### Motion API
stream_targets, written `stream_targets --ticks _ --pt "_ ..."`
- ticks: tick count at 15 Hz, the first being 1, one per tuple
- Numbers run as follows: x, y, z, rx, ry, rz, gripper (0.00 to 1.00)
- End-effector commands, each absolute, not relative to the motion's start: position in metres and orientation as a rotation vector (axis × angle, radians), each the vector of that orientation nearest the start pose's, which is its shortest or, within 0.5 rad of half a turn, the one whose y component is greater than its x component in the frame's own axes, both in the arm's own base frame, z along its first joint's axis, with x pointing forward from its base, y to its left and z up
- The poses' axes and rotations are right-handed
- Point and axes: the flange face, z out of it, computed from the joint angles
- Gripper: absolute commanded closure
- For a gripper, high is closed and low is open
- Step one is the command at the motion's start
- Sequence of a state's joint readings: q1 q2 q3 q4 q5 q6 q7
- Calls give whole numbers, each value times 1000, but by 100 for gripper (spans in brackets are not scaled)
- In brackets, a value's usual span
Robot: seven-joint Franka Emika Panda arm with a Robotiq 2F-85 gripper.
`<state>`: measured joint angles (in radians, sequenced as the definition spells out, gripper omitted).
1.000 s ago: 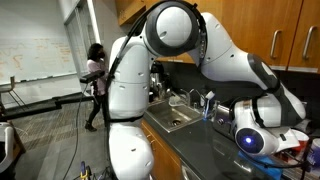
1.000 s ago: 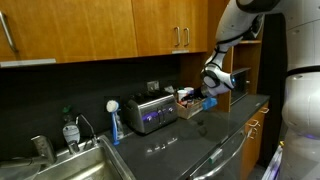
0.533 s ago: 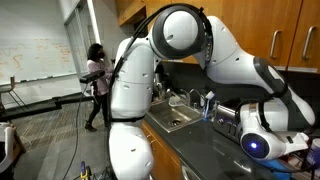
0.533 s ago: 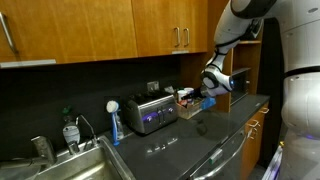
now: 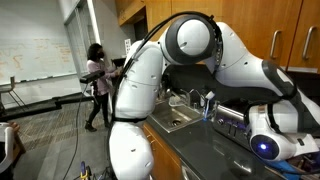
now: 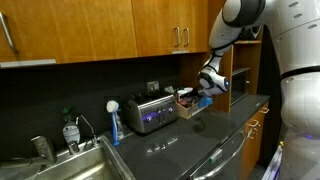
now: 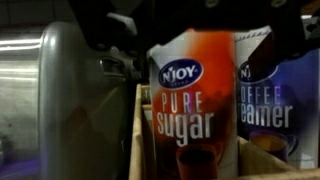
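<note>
The gripper (image 7: 200,22) reaches nearly level toward the upper part of an N'Joy sugar canister (image 7: 195,110); it is open, not clamped. The canister stands upright in a wooden box (image 7: 137,135), just beside a creamer canister (image 7: 275,100). The box is at the countertop's (image 6: 205,135) back edge, next to a toaster (image 6: 150,112).

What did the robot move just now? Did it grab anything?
The arm swung over: in an exterior view its big round joint slid to the right. The tool crept a little closer to the box. I can't see it grab or drop anything. The sugar and creamer sit in the box, right by the tool. The box and toaster stayed put.
</note>
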<state>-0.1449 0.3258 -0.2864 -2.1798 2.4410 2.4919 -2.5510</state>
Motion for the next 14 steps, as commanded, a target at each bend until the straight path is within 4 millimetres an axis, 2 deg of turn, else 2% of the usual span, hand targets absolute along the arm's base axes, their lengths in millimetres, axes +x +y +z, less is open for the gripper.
stream_targets --ticks 1,6,14 --pt "512 -232 239 -2579 166 -1686 0" --pt "518 -227 234 -2550 206 -1659 0" --pt "531 -236 227 -2540 207 -1679 0"
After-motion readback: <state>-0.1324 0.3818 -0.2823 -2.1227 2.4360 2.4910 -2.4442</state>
